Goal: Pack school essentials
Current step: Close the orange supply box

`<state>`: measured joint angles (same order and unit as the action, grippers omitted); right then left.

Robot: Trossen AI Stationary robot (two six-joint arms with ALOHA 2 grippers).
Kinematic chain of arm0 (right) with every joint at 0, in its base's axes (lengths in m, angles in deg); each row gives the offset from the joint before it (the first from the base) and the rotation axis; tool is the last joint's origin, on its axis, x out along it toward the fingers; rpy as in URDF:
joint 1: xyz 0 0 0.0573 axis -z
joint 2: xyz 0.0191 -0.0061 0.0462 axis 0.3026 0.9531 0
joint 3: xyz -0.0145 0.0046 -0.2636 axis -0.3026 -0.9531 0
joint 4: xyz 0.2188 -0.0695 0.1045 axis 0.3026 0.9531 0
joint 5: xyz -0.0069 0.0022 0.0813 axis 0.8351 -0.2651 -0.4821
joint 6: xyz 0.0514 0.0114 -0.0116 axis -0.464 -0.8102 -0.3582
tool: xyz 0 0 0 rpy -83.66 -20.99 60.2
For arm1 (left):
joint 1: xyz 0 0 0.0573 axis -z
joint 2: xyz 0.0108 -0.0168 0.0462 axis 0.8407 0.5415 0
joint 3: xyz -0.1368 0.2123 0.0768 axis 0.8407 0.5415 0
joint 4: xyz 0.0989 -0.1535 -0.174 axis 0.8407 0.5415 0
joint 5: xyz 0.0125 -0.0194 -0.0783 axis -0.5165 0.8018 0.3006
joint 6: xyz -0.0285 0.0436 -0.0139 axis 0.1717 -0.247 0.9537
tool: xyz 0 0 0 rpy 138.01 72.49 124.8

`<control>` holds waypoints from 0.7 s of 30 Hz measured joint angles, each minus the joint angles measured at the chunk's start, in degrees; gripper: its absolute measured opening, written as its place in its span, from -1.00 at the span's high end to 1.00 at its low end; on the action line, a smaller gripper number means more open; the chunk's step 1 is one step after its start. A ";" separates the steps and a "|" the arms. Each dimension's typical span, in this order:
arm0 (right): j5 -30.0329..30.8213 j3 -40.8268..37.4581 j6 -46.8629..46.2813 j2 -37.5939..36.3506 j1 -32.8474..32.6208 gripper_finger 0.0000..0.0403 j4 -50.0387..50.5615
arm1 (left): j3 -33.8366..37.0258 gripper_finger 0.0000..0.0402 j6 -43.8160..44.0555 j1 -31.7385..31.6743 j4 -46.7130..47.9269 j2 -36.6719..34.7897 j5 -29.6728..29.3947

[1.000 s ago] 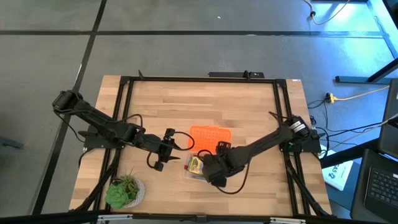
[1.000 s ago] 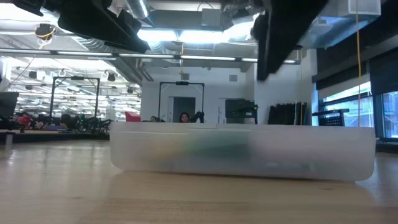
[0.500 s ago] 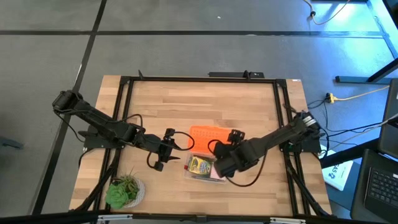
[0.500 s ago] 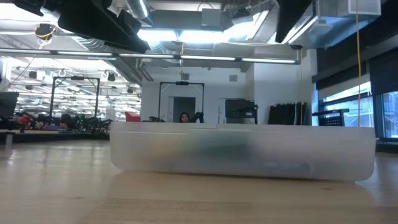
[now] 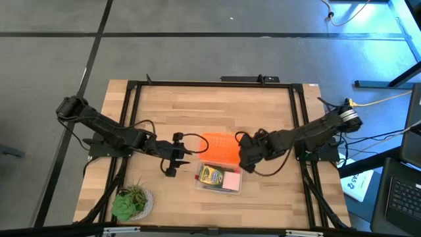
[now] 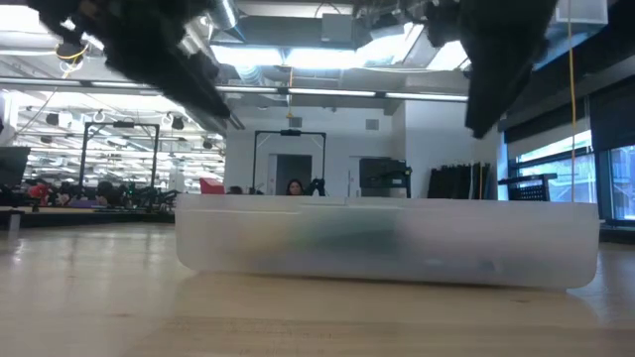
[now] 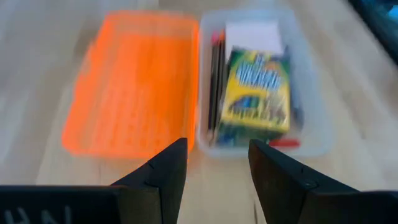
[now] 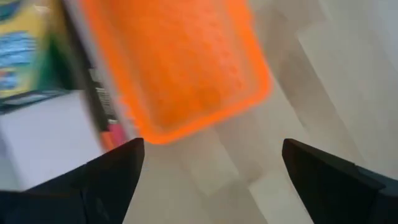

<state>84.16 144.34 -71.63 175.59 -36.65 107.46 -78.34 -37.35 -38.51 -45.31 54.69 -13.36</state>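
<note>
Over the wooden table (image 5: pixel 197 112), the clear plastic case (image 5: pixel 219 178) sits toward the front edge with its contents showing from above. The yellow-green crayon box (image 5: pixel 211 174) lies inside at the case's left end, and the pink note pad (image 5: pixel 231 181) sits beside it toward the right. In the left wrist view the same crayon box (image 7: pixel 256 93) fills the middle of the case, a pale pad (image 7: pixel 252 37) lies past it at the far end, and thin pencils (image 7: pixel 214 81) run along the wall nearest the lid. A small red item (image 7: pixel 283 143) shows at the near end, possibly the eraser; the blur leaves that open.

The orange lid (image 5: pixel 220 149) lies flat on the table, touching the case's back edge, off and not yet fitted.

The left gripper (image 5: pixel 172 158) hangs just left of the case, fingers partly apart and nothing between them; its wrist view confirms the 2 dark fingers (image 7: pixel 165 177) with a clear gap, aimed at case and lid.

The right gripper (image 5: pixel 246 157) hovers at the lid's right end, jaws spread wide and empty. Its wrist camera looks down on the orange lid (image 8: pixel 180 68) with both fingers (image 8: pixel 112 177) far apart.

A green potted plant (image 5: pixel 131 201) stands at the front left corner, well apart from the action.

From table height, the case (image 6: pixel 387 243) reads as a frosted tub with both arms dark above it.
</note>
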 joint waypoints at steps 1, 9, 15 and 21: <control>0.04 -1.71 -0.88 -1.22 0.54 -0.89 -0.16 | 0.01 0.18 0.54 0.00 0.43 0.66 -0.02; 0.01 -10.20 -2.38 -6.06 2.56 -0.89 -5.02 | -0.03 0.18 0.41 3.74 -1.40 9.78 -3.23; -0.03 -10.63 -2.30 -6.16 2.52 -0.89 -6.12 | -0.03 0.18 0.38 6.70 -6.63 14.87 -7.22; 0.00 -10.65 -2.26 -6.16 2.52 -0.89 -6.71 | -0.03 0.18 0.35 8.36 -11.56 18.39 -7.21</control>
<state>84.15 133.70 -73.89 169.42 -34.13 100.74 -78.37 -36.99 -30.15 -56.86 73.07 -20.57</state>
